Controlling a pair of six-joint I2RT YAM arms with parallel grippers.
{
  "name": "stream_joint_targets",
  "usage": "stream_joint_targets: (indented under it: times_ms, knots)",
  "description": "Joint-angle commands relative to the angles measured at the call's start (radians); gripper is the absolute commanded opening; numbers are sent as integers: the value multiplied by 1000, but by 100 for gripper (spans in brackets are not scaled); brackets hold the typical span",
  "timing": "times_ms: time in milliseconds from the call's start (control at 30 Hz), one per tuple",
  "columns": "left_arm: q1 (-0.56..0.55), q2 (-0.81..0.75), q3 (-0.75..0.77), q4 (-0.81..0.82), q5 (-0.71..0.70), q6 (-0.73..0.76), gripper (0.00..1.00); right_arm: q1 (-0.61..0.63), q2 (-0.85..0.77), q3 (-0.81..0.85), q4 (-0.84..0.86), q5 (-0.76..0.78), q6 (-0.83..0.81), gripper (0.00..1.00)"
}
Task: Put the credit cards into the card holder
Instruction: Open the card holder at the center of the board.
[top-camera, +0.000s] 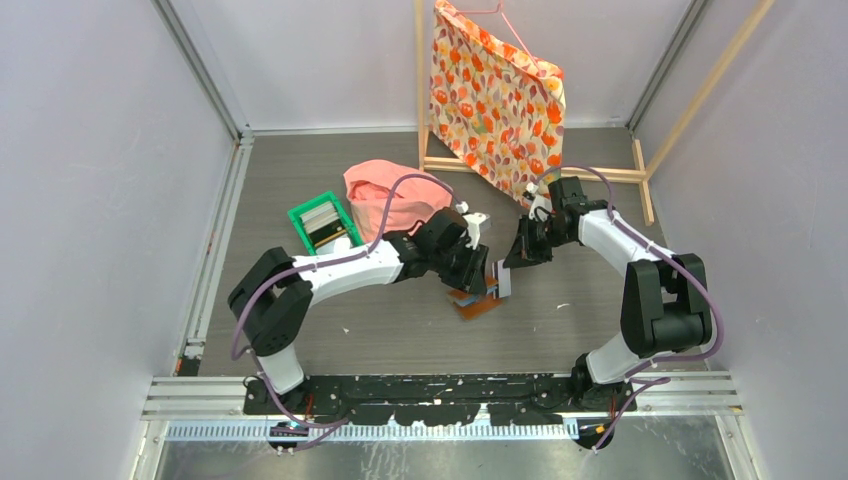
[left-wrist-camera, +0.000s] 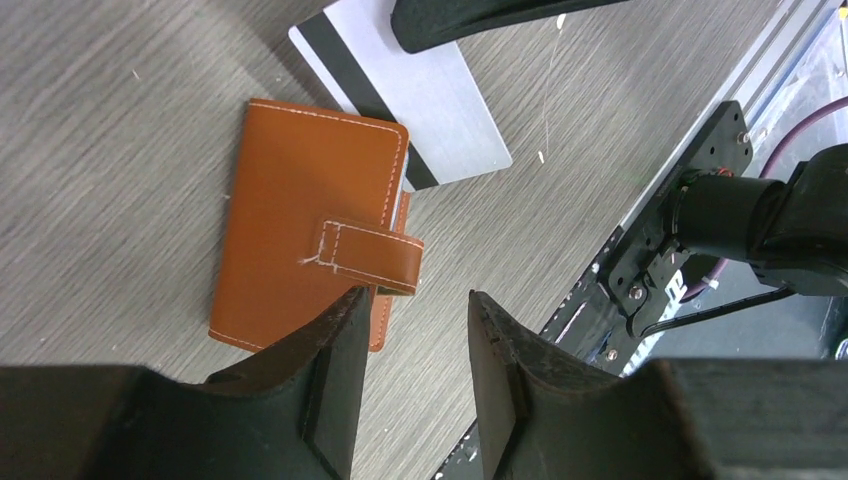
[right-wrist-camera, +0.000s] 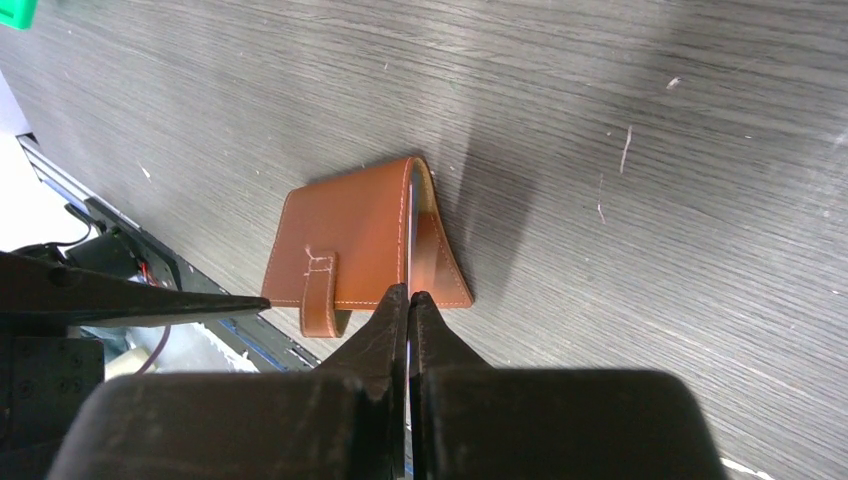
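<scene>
Slippage is the risk: the right gripper (right-wrist-camera: 408, 292), jaws clamped on a card (left-wrist-camera: 440, 110), holds its end in the wallet (left-wrist-camera: 300, 220) just ahead of them. The left gripper (left-wrist-camera: 415, 330), jaws apart beside the tab (left-wrist-camera: 370, 255), pins nothing, so the wallet may skid or the card jam.

White arms (top-camera: 350, 272), purple cables (top-camera: 412, 178), black hands (left-wrist-camera: 420, 297) (right-wrist-camera: 409, 293)
</scene>
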Motion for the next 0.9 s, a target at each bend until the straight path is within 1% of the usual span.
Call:
stream_joint_targets:
  times_ms: [0, 67, 100, 133, 167, 200, 233, 333, 567, 867]
  knots:
    - [0, -16, 34, 38, 32, 5, 43, 7, -3, 43, -4, -14, -15, 1]
    - [-4, -38, 29, 22, 7, 45, 46, 8, 0, 44, -4, -16, -16, 1]
    - [-10, -45, 33, -3, -12, 77, 53, 9, 1, 45, -4, -16, -16, 1]
    - [-18, -48, 42, -32, -31, 108, 65, 11, 4, 46, -4, -16, -16, 1]
    - [-27, -45, 54, -61, -46, 135, 87, 13, 6, 47, -3, -16, -15, 1]
    - [-37, -38, 67, -93, -66, 155, 98, 13, 9, 49, -2, -16, -15, 1]
    - [-43, -34, 72, -103, -75, 168, 100, 15, 11, 50, -1, -15, -15, 1]
    - [-70, -6, 80, -126, -112, 198, 100, 19, 19, 53, -1, -13, -14, 1]
    - [-133, 68, 115, -185, -318, 265, 100, 21, 27, 55, 1, -12, -13, 1]
    - [-145, 112, 143, -201, -401, 321, 100, 21, 30, 55, 2, -14, -12, 1]
